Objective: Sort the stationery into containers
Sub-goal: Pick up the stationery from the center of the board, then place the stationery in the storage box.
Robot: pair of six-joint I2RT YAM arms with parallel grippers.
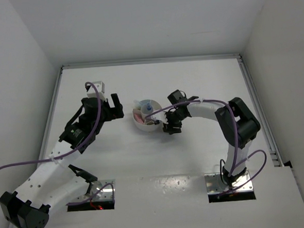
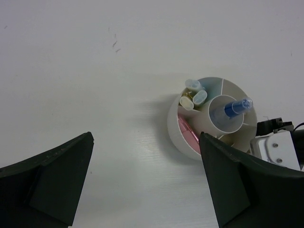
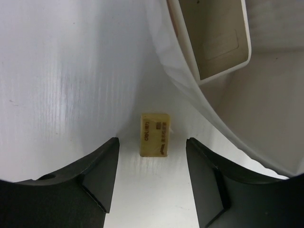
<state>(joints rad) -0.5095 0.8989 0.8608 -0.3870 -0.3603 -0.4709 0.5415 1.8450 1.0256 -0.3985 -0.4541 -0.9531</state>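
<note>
The round white tub [image 1: 146, 118] stands mid-table. In the left wrist view the tub [image 2: 180, 124] holds a blue marker [image 2: 236, 107] in its centre cup, several pastel pieces [image 2: 194, 95] in one compartment and a pink piece [image 2: 187, 131] in another. My left gripper [image 2: 146, 142] is open and empty, hovering left of the tub [image 1: 115, 106]. My right gripper [image 3: 152, 142] is open and low over the table just right of the tub [image 1: 169, 127]. A beige eraser [image 3: 154, 134] lies on the table between its fingertips, untouched, beside the tub's outer wall [image 3: 223, 118].
White walls enclose the table on the left, back and right. My right arm's white link [image 1: 208, 109] arches across the table right of the tub. Purple cables loop off both arms.
</note>
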